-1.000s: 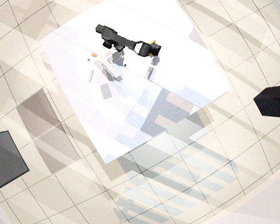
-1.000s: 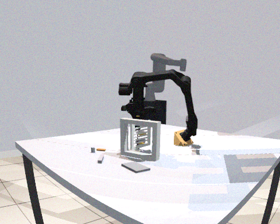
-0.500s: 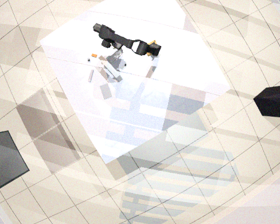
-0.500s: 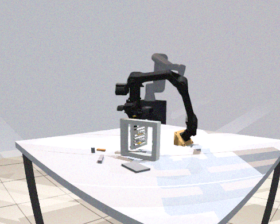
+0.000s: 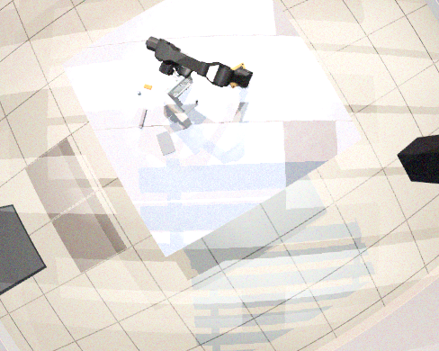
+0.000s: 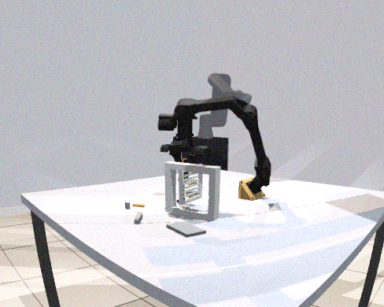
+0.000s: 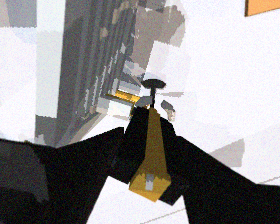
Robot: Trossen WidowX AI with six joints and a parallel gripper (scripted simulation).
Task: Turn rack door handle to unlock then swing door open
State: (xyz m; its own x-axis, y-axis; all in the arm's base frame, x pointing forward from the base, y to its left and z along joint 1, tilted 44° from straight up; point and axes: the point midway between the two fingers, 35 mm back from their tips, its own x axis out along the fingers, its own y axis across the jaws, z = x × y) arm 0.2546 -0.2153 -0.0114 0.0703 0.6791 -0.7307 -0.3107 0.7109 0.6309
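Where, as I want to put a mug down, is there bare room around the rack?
Most room seems to lie beyond the grey slab, between it and the table edge farthest from the arm. It's crowded at the frame and open door, with the arm overhead.
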